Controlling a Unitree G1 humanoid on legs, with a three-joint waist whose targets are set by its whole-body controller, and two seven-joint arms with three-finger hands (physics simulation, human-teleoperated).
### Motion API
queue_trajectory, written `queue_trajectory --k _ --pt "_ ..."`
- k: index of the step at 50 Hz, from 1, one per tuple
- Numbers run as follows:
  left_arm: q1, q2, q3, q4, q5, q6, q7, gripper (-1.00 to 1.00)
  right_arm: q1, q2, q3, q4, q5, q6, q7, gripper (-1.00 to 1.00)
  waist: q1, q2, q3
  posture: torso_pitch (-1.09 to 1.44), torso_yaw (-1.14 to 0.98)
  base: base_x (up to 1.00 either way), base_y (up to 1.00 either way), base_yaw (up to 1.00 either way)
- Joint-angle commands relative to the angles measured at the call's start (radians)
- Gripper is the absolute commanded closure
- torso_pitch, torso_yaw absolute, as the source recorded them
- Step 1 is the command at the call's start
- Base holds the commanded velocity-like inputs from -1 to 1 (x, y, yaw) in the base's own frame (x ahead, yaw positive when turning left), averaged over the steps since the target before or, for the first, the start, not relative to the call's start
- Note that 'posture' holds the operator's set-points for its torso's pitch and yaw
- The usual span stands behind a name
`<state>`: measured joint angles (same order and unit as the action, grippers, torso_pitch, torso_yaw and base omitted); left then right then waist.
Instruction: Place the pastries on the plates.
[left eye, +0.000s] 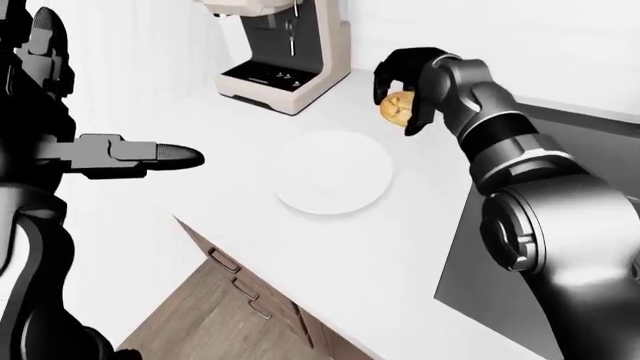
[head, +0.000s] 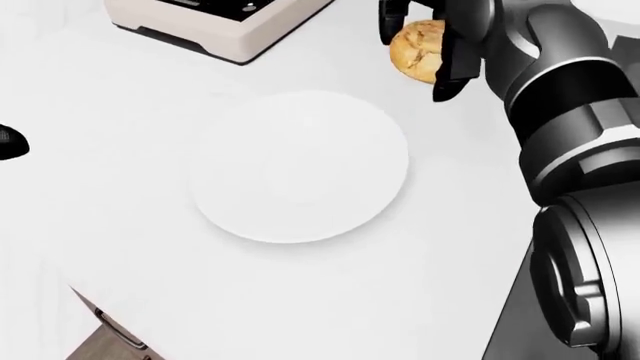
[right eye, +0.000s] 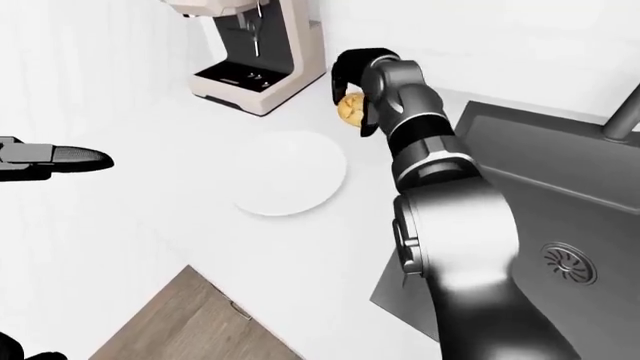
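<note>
The robot's right hand (head: 425, 37) holds a small round golden-brown pastry (head: 416, 50). Its black fingers (left eye: 392, 66) are curled around the bun, with one finger on each side and the bun peeking out between them. The hand is up in the air, past the top right edge of the round white plate (head: 298, 166) in the head view. The plate has nothing on it and lies flat on the white counter (head: 120, 202).

The pastry looks light and soft, with a cracked, crumbly crust (a bit like a little bread roll). It would likely squash or shed crumbs if squeezed hard, so a gentle hold around its widest part seems best, which is about where the fingers sit now. It does not look slippery.

The left hand (left eye: 135, 155) sticks out flat at the left of the left-eye view, well apart from the plate. Its grey fingers are straight and hold nothing.

A cream coffee machine (left eye: 280, 52) stands near the top of the counter, and a dark grey sink (right eye: 560, 202) lies to the right.
</note>
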<state>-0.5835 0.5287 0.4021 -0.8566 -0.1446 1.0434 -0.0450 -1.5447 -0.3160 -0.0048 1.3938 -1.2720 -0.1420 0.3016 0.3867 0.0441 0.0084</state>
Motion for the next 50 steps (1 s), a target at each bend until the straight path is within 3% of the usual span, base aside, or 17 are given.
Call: queue_trajectory --k 1,29,50 --pt "-0.022 0.013 0.015 -0.012 0.012 -0.024 0.007 -1.0 -0.041 -0.007 -0.006 -0.04 0.017 -0.074 -0.004 0.4 0.001 -0.001 -0.027 0.0 0.3 0.0 0.0 0.0" --pt "-0.032 0.013 0.015 -0.013 0.02 -0.018 -0.002 -1.0 -0.038 0.028 0.025 -0.055 0.108 -0.59 0.024 0.47 -0.008 -0.002 -0.019 0.0 0.3 0.0 0.0 0.0" --pt "-0.029 0.012 0.012 -0.008 0.03 -0.024 -0.009 -1.0 -0.008 0.054 0.027 -0.059 0.171 -0.724 0.121 0.43 -0.015 -0.004 -0.021 0.0 0.3 0.0 0.0 0.0"
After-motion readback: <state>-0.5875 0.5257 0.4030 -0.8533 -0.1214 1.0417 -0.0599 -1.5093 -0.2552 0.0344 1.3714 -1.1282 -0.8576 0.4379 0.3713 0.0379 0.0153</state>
